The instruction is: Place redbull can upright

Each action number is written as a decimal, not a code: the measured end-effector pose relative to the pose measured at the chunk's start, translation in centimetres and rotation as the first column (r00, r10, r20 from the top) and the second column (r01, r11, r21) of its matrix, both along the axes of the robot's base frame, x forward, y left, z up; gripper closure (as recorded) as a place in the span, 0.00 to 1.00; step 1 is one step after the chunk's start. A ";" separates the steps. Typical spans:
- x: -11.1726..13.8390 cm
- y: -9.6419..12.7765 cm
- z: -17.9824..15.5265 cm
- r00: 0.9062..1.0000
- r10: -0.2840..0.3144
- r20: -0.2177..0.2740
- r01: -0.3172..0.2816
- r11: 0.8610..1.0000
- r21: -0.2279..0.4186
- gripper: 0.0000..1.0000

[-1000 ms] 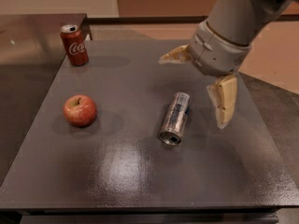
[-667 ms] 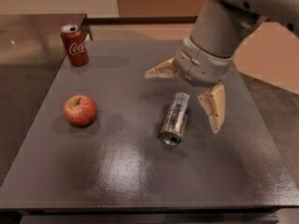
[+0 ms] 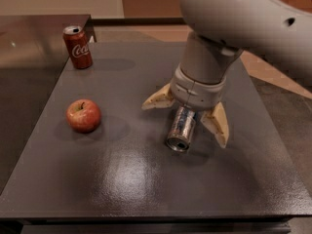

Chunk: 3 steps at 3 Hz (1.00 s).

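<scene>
Your gripper (image 3: 185, 123) hangs directly over the lying redbull can (image 3: 179, 131), its fingers (image 3: 217, 123) spread apart, one on each side of the can's long axis.

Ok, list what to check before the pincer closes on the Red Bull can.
1. Pincer open: ok.
2. Fingers on either side of the Red Bull can: ok.
3. Pincer low enough to grip the can's body: cannot tell.
4. Can upright: not ok, it lies on its side on the table, one end toward the camera.
5. Apple and Coke can well apart from the pincer: ok.
</scene>
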State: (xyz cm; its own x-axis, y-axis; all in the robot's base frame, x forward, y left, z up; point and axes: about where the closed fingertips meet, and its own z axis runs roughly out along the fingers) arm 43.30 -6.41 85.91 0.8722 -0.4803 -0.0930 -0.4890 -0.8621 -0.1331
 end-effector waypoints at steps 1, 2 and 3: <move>-0.2 -0.3 -1.6 0.999 0.046 0.007 -0.046 0.998 -0.046 0.00; 0.1 -0.7 -2.5 0.998 0.055 0.017 -0.054 0.995 -0.078 0.18; 0.3 -0.7 -2.6 0.998 0.060 0.025 -0.058 0.994 -0.096 0.42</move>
